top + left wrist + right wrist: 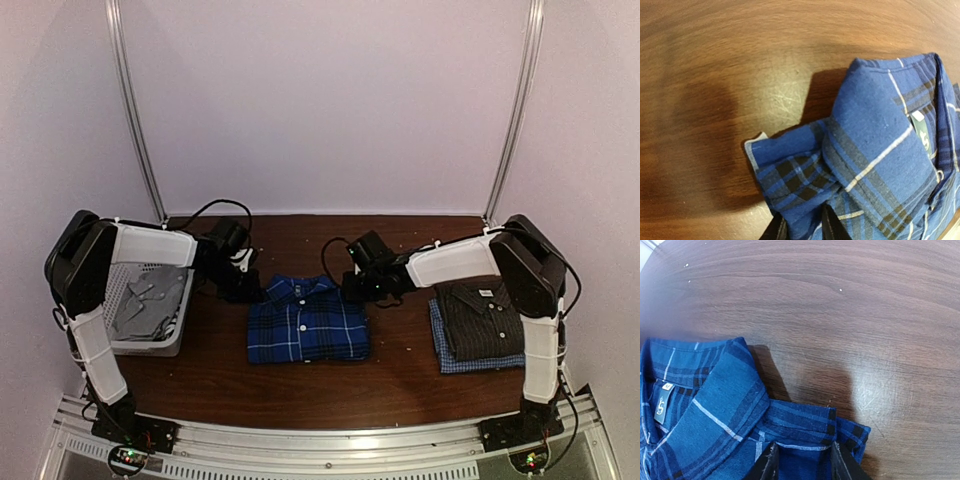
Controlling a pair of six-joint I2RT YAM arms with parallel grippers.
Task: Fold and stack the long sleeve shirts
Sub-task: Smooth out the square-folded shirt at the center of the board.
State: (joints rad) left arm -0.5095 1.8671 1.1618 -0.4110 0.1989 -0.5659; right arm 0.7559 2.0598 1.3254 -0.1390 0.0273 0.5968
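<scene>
Top view dim, soft; wrist views brighter, hazy leftward; dark shadows beside the plaid shirt (880, 150).

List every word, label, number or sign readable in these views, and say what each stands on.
"S" or "5" (one curled white character, cannot tell which): grey neck label inside the collar of the blue plaid shirt.
Too small to read: white size tab above it.
Too small to read: collar label of the dark grey shirt.
No other text shows.
</scene>
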